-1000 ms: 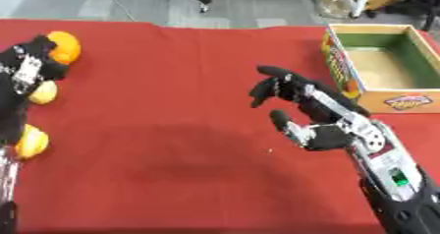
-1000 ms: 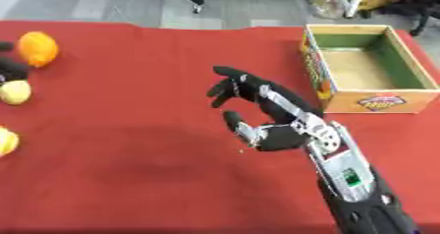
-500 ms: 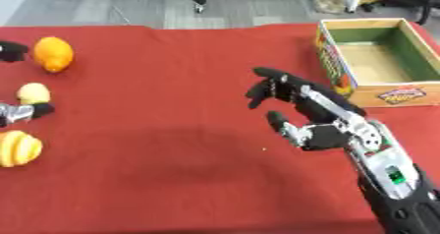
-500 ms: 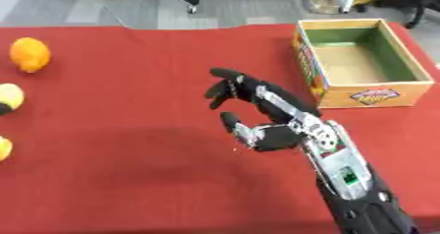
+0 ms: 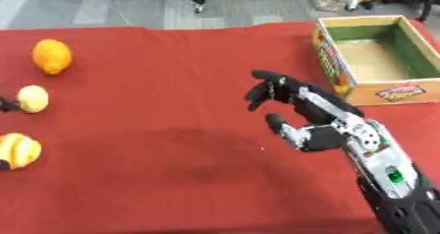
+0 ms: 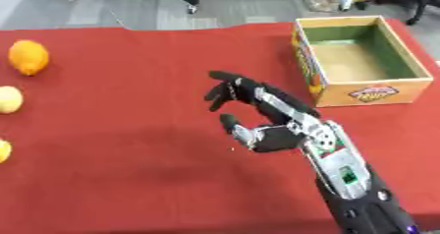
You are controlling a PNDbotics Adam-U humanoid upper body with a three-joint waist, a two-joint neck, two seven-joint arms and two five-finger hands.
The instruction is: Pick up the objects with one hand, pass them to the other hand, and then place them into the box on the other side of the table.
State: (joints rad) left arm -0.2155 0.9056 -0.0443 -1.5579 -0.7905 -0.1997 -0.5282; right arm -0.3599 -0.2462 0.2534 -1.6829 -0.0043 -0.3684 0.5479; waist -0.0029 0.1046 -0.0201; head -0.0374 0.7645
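Count on the tabletop (image 5: 172,179): 1 orange fruit (image 5: 51,56), 1 pale yellow fruit (image 5: 33,99), 1 yellow fruit w/ ridges (image 5: 19,150), 1 open box (image 5: 375,61), 1 robot hand (image 5: 296,117) visible.

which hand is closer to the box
Right. The right hand hangs open just left of the box. Only a black bit of the left hand shows at the far left edge.

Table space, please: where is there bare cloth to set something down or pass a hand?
Bare red cloth lies between the fruits at the left edge and the right hand. Crowded: orange, yellow fruit, left hand; box far right.
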